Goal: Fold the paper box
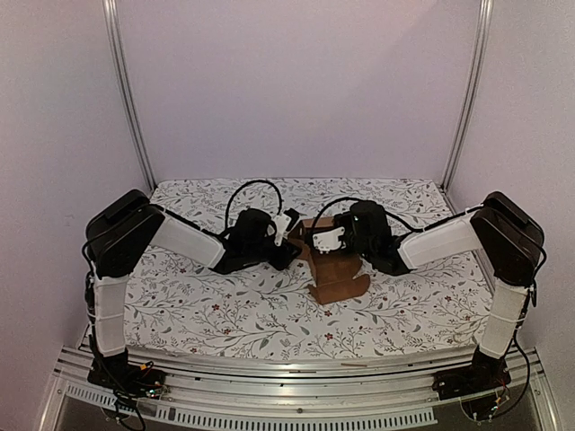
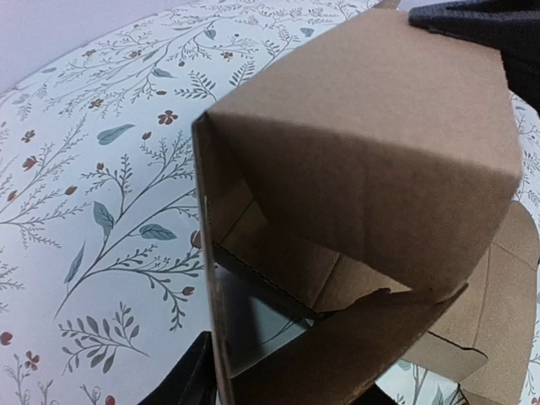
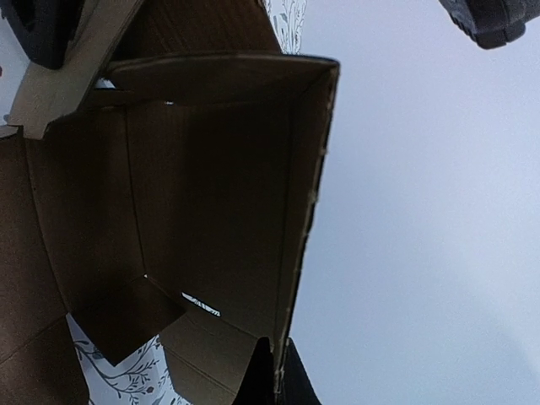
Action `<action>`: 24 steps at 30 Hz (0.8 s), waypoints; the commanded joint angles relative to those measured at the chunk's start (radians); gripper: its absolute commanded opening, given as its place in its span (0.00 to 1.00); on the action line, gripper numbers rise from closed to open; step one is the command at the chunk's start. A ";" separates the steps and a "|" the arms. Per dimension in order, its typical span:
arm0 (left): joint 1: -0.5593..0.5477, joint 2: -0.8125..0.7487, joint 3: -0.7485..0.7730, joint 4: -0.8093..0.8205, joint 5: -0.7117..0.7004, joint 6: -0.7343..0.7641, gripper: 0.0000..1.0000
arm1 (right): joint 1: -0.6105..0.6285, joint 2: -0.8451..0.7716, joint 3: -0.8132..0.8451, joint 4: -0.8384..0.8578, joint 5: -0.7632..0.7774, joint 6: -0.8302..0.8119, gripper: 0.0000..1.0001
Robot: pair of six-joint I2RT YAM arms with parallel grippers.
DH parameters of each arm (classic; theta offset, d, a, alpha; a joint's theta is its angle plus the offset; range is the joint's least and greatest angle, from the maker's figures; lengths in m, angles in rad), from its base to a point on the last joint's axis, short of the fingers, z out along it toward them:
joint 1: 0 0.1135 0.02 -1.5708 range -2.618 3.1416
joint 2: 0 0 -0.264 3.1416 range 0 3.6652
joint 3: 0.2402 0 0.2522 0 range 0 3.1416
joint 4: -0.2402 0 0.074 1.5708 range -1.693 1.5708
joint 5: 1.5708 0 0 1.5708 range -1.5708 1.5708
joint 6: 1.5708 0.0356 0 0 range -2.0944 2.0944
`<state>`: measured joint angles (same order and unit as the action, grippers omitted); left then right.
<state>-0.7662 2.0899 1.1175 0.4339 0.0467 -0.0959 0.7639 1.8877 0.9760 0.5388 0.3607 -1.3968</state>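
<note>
Paper box half-formed from above; right wrist view shows its interior.

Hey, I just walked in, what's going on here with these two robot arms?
Both arms reach in to the middle of the table and work on a brown paper box. The left gripper is partly open at the box, and the right gripper appears to be clamped on a wall of the box from the opposite side. The box is partly folded. Its walls already form an open carton shape, but several flaps hang loose and are not yet closed.
</note>
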 commanded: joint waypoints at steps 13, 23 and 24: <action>-0.038 0.019 -0.120 0.324 0.074 0.058 0.39 | 0.033 0.008 0.012 -0.081 0.040 0.029 0.00; -0.066 0.072 -0.085 0.388 0.085 0.046 0.36 | 0.071 0.067 -0.062 0.037 0.088 -0.052 0.01; -0.072 0.076 -0.082 0.389 0.084 0.049 0.35 | 0.074 0.070 -0.068 0.052 0.093 -0.055 0.01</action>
<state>-0.7967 2.1357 1.0004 0.7628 0.1013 -0.0532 0.7963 1.9011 0.9493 0.5694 0.4717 -1.4204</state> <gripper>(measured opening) 0.358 0.022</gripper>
